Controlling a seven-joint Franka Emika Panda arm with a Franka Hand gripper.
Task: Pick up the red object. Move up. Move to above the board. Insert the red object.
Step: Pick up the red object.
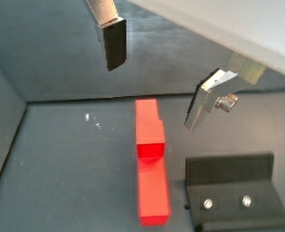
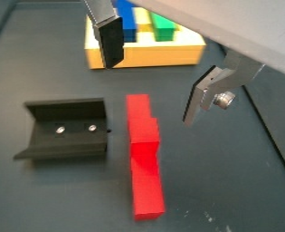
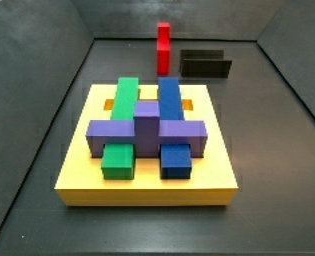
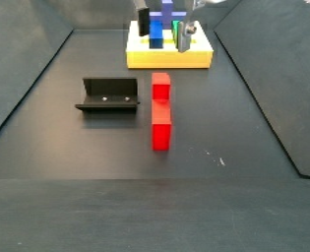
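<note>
Red object point(image 4: 160, 112) flat on floor mid-way, untouched. Fixture point(image 4: 108, 94) just beside it. Tool point(image 2: 156, 68) hovering above red object, fingers spread wide, nothing held. Board point(image 4: 169, 57) at far end, bearing blocks.

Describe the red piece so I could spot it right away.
Start at the yellow board carrying green, blue and purple blocks. On the dark floor beyond it, beside the black fixture, lies the red object, a long bar. The open claw hangs above it, not touching. It is the only red thing, and it lies loose on the floor, not on the board.
</note>
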